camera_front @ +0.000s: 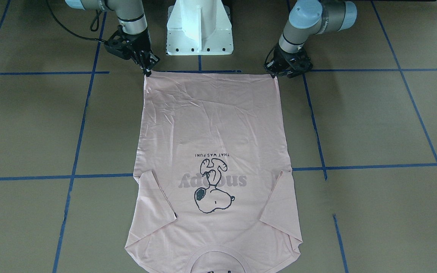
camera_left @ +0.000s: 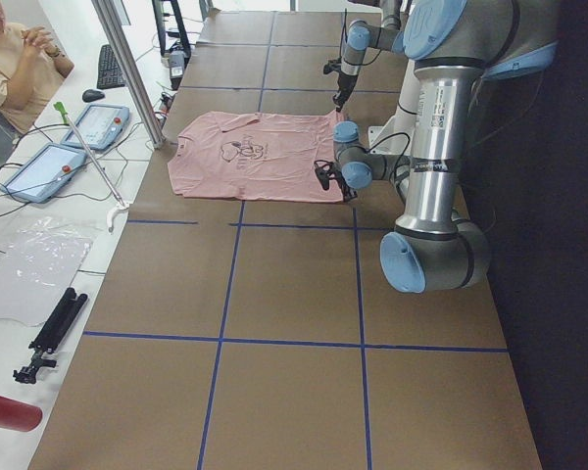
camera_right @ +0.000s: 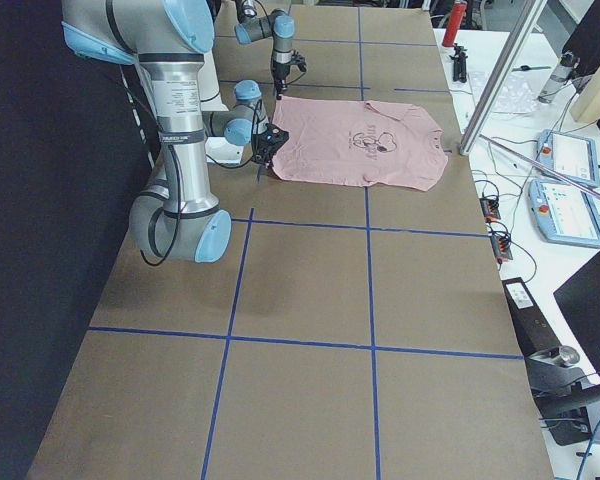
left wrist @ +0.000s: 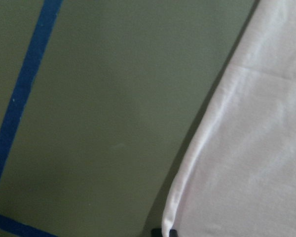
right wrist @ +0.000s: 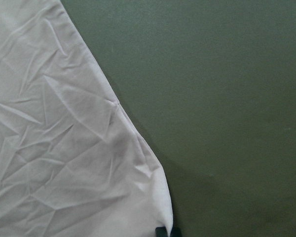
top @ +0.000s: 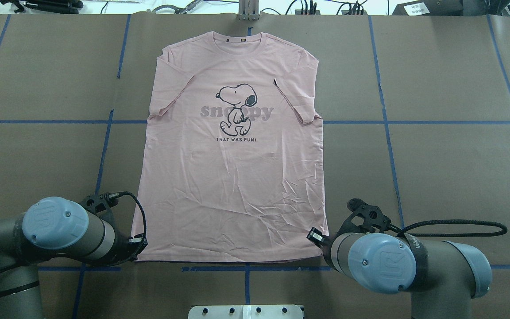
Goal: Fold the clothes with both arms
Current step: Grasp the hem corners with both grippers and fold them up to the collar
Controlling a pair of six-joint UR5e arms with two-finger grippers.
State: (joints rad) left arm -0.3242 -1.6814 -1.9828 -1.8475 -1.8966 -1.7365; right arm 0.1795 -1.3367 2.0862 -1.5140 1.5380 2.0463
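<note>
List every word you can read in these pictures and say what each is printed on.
"snoopy": grey lettering across the chest of the pink T-shirt, partly behind the Snoopy drawing.
"THAT WAS FUN!": small dark capitals just below the drawing.
Collar tags: too small to read.
Marking on the right arm's blue cap: blurred, unreadable.

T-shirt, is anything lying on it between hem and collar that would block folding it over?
Nothing visible. The T-shirt lies bare; left pincer and right pincer are at its hem corners.

We look down on the table (top: 436, 168) from both long sides. Two end cameras look along it; wrist cameras hug the T-shirt's (left wrist: 256, 148) hem corners.
</note>
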